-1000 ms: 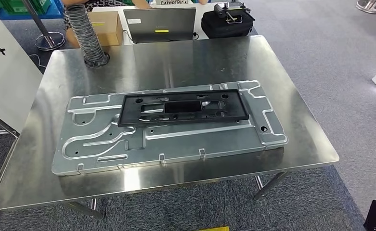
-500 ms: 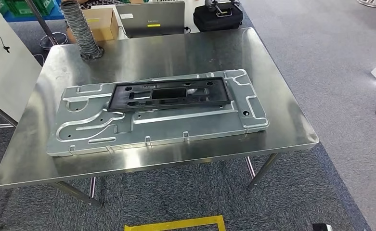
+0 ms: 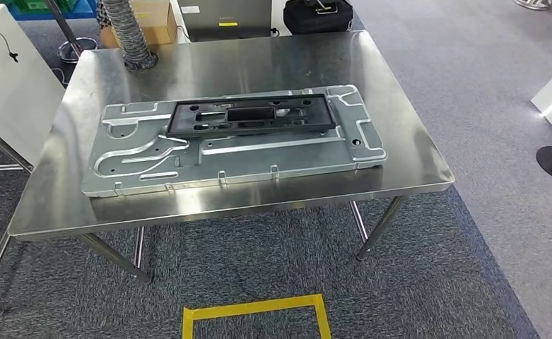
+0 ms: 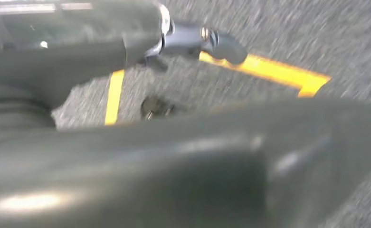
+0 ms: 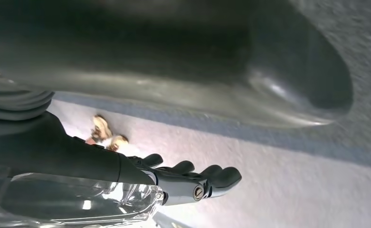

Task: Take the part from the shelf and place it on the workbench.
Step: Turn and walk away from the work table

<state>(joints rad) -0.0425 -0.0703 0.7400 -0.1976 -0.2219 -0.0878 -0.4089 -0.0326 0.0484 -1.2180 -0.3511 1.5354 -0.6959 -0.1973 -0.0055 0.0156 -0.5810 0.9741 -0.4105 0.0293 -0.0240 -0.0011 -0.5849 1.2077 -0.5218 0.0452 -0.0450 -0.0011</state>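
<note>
A black plastic frame part lies flat on a large stamped metal plate, which rests on the steel workbench. In the left wrist view my left hand hangs over grey carpet, its dark fingers apart from the thick thumb, holding nothing. My right hand hangs over the floor too, with its fingers stretched out and nothing in them.
A ribbed hose stands on the bench's back left corner; behind the bench are a cardboard box, a laptop and a black bag. A white cabinet is to the left. Yellow tape marks the carpet in front.
The whole picture has shifted: the camera has backed away from the bench, so more floor and the yellow tape square show. The part and plate have not moved on the bench.
</note>
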